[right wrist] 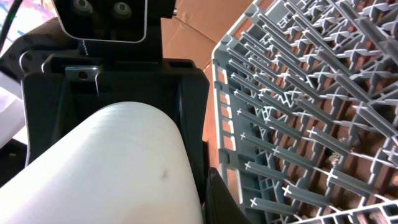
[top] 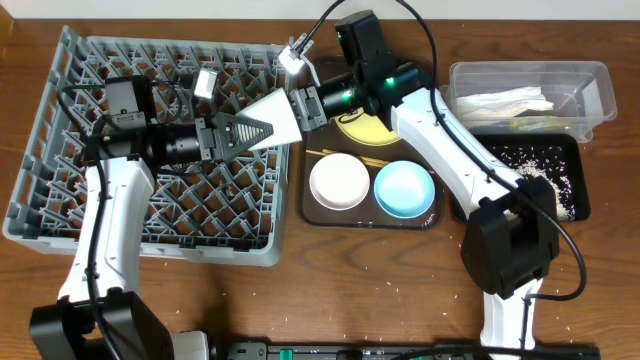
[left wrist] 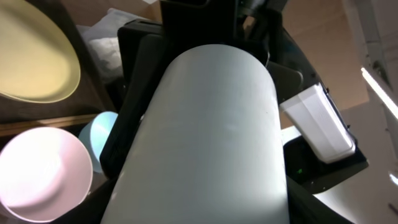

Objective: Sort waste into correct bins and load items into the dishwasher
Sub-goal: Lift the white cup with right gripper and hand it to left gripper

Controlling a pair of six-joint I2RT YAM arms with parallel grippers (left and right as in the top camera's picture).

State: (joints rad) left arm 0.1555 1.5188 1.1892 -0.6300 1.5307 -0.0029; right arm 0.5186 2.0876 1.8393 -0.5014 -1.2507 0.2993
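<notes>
The white cup (top: 275, 113) lies on its side in the air over the right edge of the grey dish rack (top: 60, 150), held between both grippers. My left gripper (top: 245, 130) is shut on its narrow end. My right gripper (top: 305, 100) grips its wide end. The cup fills the left wrist view (left wrist: 211, 124) and the lower left of the right wrist view (right wrist: 106, 168). The white bowl (top: 339, 181), the light blue bowl (top: 404, 189), the chopsticks (top: 365, 158) and the yellow plate (top: 362, 128), partly hidden under my right arm, sit on the brown tray (top: 310, 215).
The clear tub (top: 600, 85) at the back right holds the white napkin (top: 505, 100) and the yellow-green sleeve (top: 540, 123). The black tray (top: 575, 200) in front of it holds rice grains (top: 540, 165). The rack's pegs (right wrist: 298, 93) are close beside the cup.
</notes>
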